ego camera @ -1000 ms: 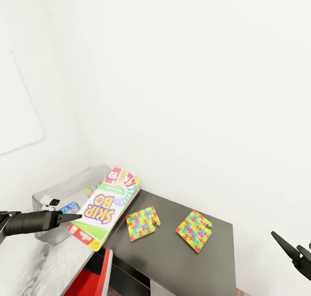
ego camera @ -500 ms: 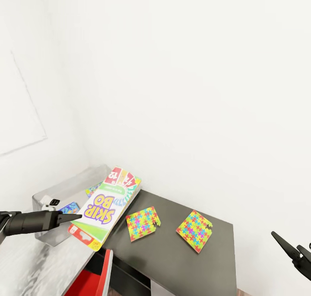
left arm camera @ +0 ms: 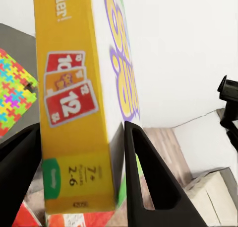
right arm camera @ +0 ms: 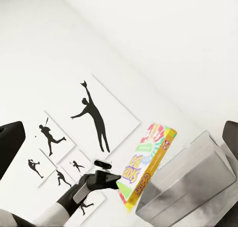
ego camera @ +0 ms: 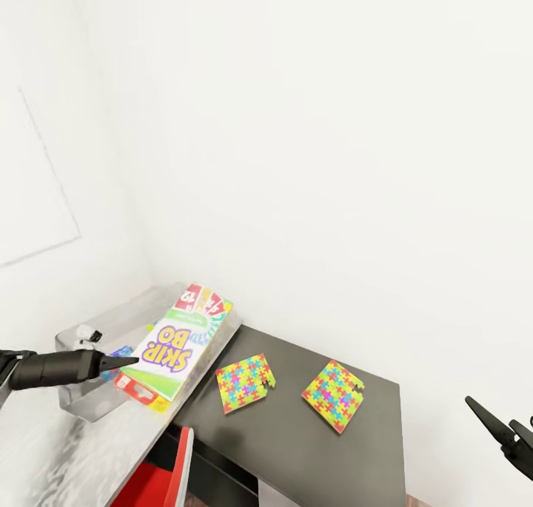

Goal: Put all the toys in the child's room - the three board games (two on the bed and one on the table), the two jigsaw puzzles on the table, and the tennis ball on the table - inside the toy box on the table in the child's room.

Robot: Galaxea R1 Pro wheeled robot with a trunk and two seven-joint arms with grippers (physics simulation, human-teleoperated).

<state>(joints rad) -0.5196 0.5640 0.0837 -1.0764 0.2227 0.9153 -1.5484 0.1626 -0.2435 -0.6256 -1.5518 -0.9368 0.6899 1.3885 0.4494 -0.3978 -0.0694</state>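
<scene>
The SKIP-BO board game [ego camera: 172, 348] was pinched at its near edge by the left tool [ego camera: 124, 362], fingers against both faces, and held tilted over the toy box [ego camera: 80, 405] at the tabletop's [ego camera: 311, 448] far-left end. The right tool [ego camera: 497, 428] was spread and idle, near right. 2 jigsaw puzzles [ego camera: 245, 383] [ego camera: 333, 396] lay apart on the dark tabletop. Step in hand, by judgement: placing 1 game. Next, the box would need lowering flat inside the rim before release.

My left gripper [ego camera: 126, 362] is clamping the SKIP-BO board game [ego camera: 172, 348] at its near end, arm reaching in level from my left. My right gripper [ego camera: 497, 425] is hanging spread, holding nothing.
</scene>
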